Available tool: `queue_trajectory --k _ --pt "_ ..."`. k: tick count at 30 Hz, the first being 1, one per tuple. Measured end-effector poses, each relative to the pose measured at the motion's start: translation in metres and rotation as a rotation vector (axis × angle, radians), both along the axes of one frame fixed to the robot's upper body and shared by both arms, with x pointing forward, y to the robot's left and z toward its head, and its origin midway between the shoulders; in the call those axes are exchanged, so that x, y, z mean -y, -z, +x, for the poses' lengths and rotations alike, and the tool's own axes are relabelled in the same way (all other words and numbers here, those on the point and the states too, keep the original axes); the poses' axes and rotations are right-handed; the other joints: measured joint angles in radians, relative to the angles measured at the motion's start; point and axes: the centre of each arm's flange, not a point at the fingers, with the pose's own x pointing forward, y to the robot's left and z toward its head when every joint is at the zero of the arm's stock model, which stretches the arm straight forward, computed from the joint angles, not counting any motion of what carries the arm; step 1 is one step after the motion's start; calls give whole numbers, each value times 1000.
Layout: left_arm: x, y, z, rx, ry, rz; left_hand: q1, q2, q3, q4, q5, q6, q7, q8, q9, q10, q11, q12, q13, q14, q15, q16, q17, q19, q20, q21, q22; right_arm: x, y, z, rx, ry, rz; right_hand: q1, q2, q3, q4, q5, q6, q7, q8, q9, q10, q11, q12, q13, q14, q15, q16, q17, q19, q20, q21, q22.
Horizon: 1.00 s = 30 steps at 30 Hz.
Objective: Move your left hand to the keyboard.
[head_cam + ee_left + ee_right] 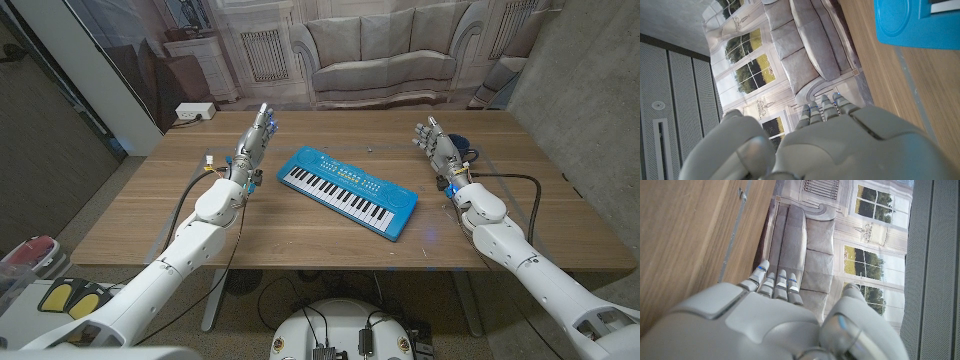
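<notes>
So the blue toy keyboard (347, 191) sits in the middle of the wooden desk (150, 225), angled so its left end is farther back and its right end comes nearer the front edge. The left hand (254, 142) is up on its edge to the left of it, near the keyboard's far-left corner but not touching, fingers straight and apart, holding nothing. The right hand (437, 146) mirrors it on the right side, also spread and empty, well apart from the keys. There's a white power strip (193, 111) at the desk's far-left corner, out of the way.

The move looks barely started, if at all. Best bet is probably a short sweep to the right and a bit nearer, turning the palm down on the way so the fingers come in over the white keys rather than clipping the blue casing edge. Since the board is skewed, lining the hand up with the key row would help. Light toy, so a sideways bump could slide it.
</notes>
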Motion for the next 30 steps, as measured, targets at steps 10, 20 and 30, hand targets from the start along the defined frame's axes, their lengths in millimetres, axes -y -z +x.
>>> queue_trajectory --k 10,20,30 --pt "1 3 -4 45 1 -7 15 6 -3 -11 8 34 -1 12 0 28 -10 8 0 34 -9 8 0 19 -2 8 0 -1 0 -3 6 9 5 0 0 0 0 0 0 0 0 0 9 -1 0 0 3 3 0 0 0 0 0 0" --pt "3 5 -8 78 13 -6 17 8 -3 -11 8 44 -1 12 0 35 -14 8 0 42 -8 8 0 30 -2 8 0 -3 -1 -7 14 15 3 0 0 4 -4 0 0 0 0 0 10 1 0 0 3 3 0 0 0 0 -6 0" --pt "8 4 -17 114 18 17 21 12 -3 -11 8 44 -1 12 0 40 -9 8 0 47 -14 8 0 35 3 8 0 -5 0 -13 23 22 4 -4 4 4 -4 0 0 0 0 0 10 1 0 0 5 1 0 0 11 0 -10 0"
